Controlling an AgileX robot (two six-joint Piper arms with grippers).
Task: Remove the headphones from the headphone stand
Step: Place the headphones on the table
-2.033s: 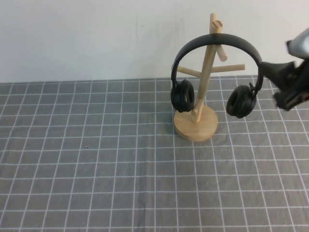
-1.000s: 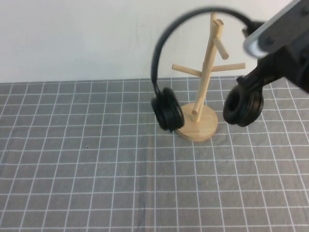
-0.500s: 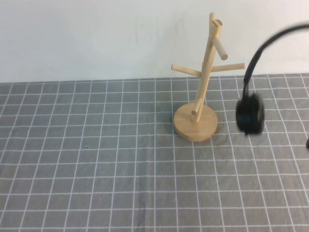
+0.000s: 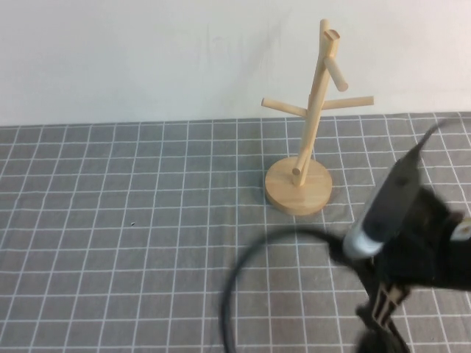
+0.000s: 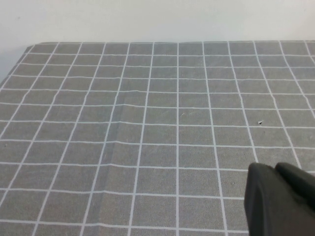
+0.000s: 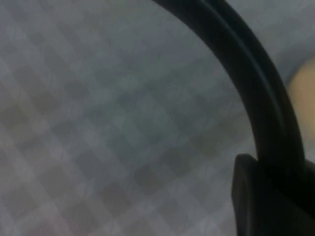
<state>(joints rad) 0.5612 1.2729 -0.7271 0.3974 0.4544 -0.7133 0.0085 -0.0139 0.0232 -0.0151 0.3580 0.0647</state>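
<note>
The light wooden headphone stand (image 4: 309, 132) stands bare at the back of the grey checked cloth, with nothing on its pegs. The black headphones are off it. Their headband (image 4: 246, 272) curves low over the cloth at the front, blurred. My right gripper (image 4: 379, 312) is at the front right, in front of the stand, and is shut on the headband, which also shows in the right wrist view (image 6: 246, 73). The ear cups are not clearly visible. My left gripper (image 5: 274, 169) shows only in the left wrist view, shut and empty above the cloth.
The grey cloth with white grid lines (image 4: 132, 243) covers the table. A white wall (image 4: 147, 51) runs behind it. Nothing else stands on the cloth.
The right gripper lifted the headphones off the stand, swung them right, then brought them down toward the front of the table. The stand has not moved.
</note>
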